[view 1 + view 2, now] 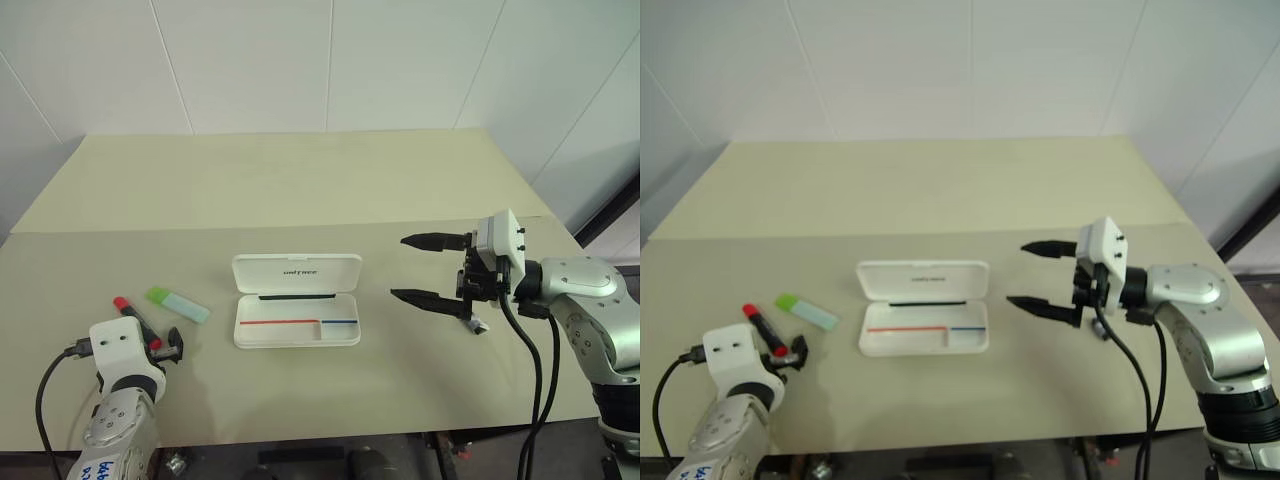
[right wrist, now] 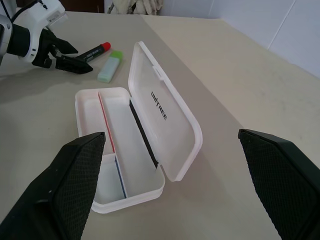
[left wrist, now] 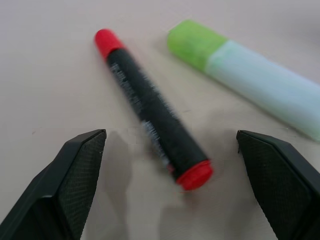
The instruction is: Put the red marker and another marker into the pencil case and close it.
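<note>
I see the red marker [image 1: 137,322] lying diagonally on the bench [image 1: 300,180], one red end seemingly between my left gripper's [image 3: 170,185] spread, empty jaws; right gripper [image 1: 432,270] released too.

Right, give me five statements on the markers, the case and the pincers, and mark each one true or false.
1. The pencil case lies open on the table. True.
2. The red marker is already in the case. False: it lies on the table, beside the green highlighter.
3. The left pincer is open, with the red marker's end between its fingers. True.
4. The right pincer holds the highlighter. False: it is open and empty, at the case's right.
5. The two markers are stacked one on the other. False: they lie side by side, apart.
</note>
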Motion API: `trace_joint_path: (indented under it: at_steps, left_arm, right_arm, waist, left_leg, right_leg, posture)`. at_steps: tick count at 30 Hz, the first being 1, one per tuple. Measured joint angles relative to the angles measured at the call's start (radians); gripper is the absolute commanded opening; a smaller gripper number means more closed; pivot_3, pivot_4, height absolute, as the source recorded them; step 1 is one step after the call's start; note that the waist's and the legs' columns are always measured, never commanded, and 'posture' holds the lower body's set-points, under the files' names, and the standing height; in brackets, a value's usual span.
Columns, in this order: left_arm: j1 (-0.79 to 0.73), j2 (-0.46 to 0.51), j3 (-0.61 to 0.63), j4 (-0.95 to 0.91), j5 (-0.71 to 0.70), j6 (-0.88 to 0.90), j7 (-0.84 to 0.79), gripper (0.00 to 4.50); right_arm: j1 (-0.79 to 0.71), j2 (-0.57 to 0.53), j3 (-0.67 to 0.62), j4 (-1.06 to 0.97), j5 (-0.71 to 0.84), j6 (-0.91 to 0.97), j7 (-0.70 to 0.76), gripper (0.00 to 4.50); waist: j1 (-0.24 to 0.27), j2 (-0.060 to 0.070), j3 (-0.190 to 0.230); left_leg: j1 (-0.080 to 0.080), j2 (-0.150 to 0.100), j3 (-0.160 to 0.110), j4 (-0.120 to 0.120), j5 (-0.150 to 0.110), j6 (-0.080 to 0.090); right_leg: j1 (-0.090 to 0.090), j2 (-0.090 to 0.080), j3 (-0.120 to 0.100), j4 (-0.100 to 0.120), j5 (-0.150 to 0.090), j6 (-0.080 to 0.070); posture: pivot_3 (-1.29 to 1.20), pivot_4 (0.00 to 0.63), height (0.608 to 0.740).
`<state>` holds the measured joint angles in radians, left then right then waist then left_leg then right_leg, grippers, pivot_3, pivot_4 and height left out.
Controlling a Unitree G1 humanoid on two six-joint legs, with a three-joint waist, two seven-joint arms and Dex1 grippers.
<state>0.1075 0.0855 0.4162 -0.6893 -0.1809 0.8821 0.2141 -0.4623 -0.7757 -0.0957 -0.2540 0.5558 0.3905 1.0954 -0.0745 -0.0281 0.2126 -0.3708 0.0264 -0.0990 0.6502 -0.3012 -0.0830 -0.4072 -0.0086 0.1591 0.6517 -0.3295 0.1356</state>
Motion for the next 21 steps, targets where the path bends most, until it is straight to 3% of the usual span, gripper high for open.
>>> trace_joint_path:
  at_steps: [10,16,21]
  left_arm:
    - [-0.048,-0.066,0.073,-0.002,-0.01,0.055,0.027,0.66]
    - [-0.076,-0.082,0.107,0.002,-0.013,0.067,0.034,0.66]
    - [-0.082,-0.006,0.16,0.01,0.036,0.038,0.055,0.66]
  right_arm:
    - [-0.002,0.015,0.0,0.0,0.001,-0.009,-0.021,4.5]
    - [-0.001,0.022,0.0,0.0,0.001,-0.019,-0.033,4.5]
    - [0.01,0.029,0.0,0.013,-0.007,-0.028,-0.046,4.5]
  waist:
    - [-0.006,0.0,0.0]
    - [-0.008,0.0,0.0]
    - [-0.004,-0.001,0.0]
  left_leg:
    - [0.001,0.0,0.0,0.0,0.0,0.0]
    - [0.001,0.0,0.0,0.0,0.0,0.0]
    - [0.0,0.0,0.0,0.0,0.0,-0.001]
  right_leg:
    - [0.0,0.0,0.0,0.001,0.0,0.0]
    - [0.0,0.001,0.0,0.001,0.0,0.0]
    - [0.0,0.001,0.0,0.001,0.0,0.0]
  posture:
    - [0.0,0.15,0.74]
    - [0.0,0.15,0.74]
    - [0.0,0.15,0.74]
